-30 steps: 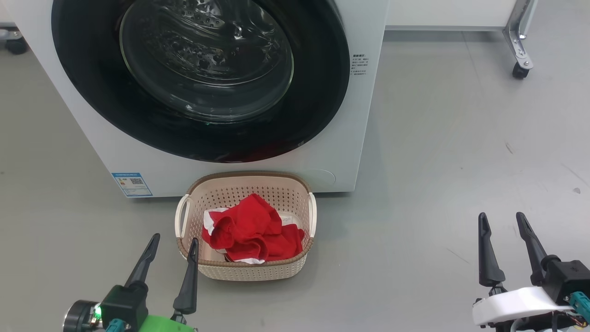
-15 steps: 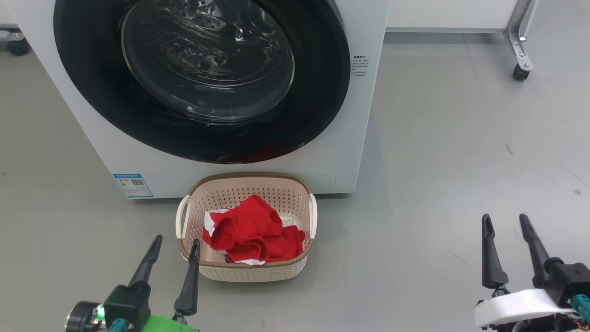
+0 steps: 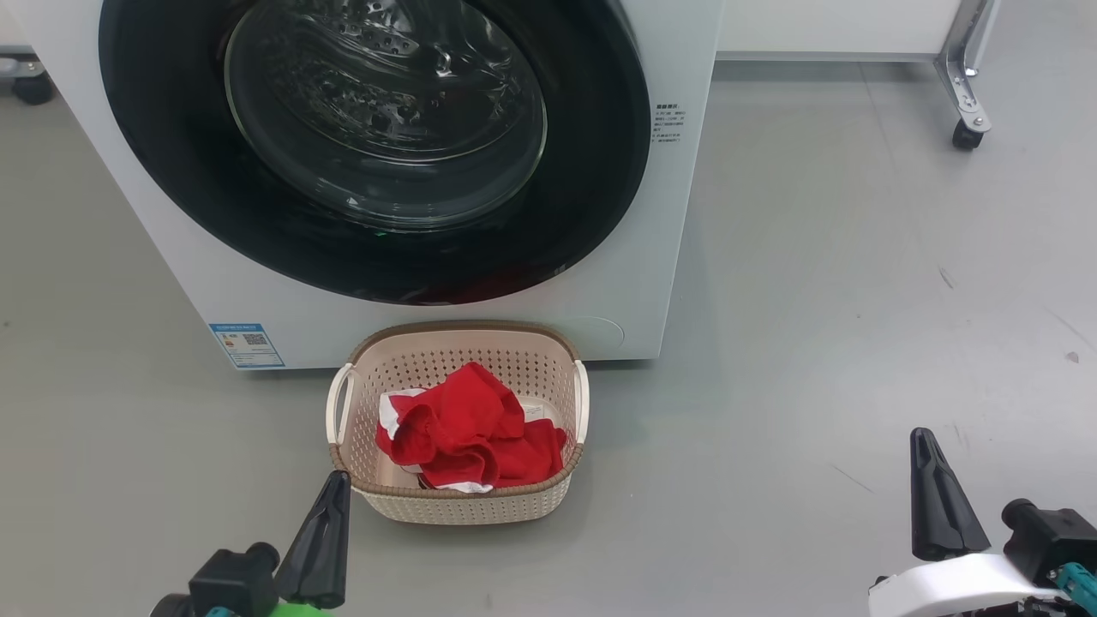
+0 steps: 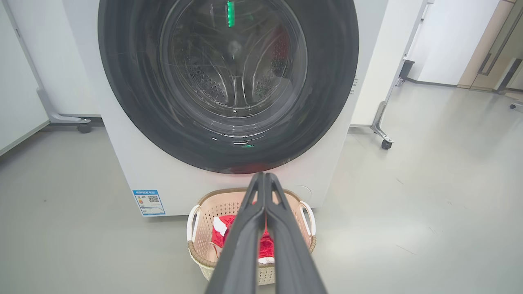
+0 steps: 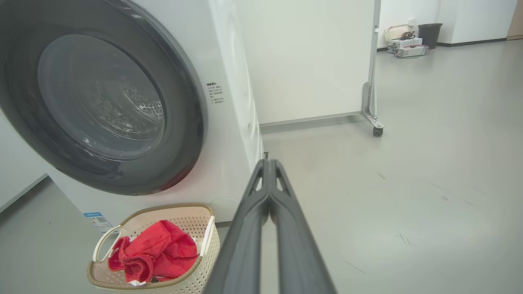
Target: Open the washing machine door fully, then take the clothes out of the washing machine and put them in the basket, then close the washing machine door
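Standing on the grey floor [image 3: 814, 300], the big white front-loading washing machine [image 3: 677, 257] occupies the far left of the head view. Its large round glossy black door [image 3: 163, 180] is shut flush against the front panel. The door's bulging clear glass window [image 3: 386, 111] shows the perforated steel drum behind it. A small blue label [image 3: 246, 343] sits low on the machine front, at the left. The small cream perforated plastic basket [image 3: 463, 329], with a brown woven-look rim and two white side handles, stands on the floor directly in front of the machine, just beside its base. The bright red, white-trimmed clothes [image 3: 463, 428] lie bunched inside the basket. The left gripper [image 3: 336, 484] is at the near left, its tip just beside the basket's near left corner. The left wrist view shows its two dark fingers pressed together with nothing between them. The right gripper [image 3: 924, 446] is at the near right, well apart from the basket. The right wrist view shows its fingers likewise pressed together, holding nothing. A metal frame leg on a caster [image 3: 967, 94] stands at the far right.
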### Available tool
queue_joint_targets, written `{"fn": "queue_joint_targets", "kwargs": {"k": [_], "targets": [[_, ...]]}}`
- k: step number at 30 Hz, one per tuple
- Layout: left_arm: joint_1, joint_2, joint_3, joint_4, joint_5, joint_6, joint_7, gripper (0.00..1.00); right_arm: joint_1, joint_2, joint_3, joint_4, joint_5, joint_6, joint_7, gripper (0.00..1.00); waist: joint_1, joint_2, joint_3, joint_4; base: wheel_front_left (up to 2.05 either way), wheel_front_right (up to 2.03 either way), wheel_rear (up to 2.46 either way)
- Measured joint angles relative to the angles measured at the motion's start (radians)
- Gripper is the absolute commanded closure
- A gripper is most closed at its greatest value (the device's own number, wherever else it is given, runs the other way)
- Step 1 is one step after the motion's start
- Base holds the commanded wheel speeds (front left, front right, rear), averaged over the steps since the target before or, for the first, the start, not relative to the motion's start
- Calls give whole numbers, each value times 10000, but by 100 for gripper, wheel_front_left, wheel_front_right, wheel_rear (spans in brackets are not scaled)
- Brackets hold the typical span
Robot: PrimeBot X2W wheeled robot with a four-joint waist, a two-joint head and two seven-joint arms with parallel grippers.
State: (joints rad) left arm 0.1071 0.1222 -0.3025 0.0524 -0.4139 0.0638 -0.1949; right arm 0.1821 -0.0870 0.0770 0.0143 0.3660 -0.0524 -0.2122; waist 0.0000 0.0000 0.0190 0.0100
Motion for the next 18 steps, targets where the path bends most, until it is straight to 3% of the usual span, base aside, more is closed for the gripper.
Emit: {"fn": "queue_joint_targets", "kwargs": {"k": [18], "targets": [[-34,-90,639,73,-2627,-251,447,100,-128,84,-282,196,2771,247,487,100,0,0,-17,-22,0,0,0]]}}
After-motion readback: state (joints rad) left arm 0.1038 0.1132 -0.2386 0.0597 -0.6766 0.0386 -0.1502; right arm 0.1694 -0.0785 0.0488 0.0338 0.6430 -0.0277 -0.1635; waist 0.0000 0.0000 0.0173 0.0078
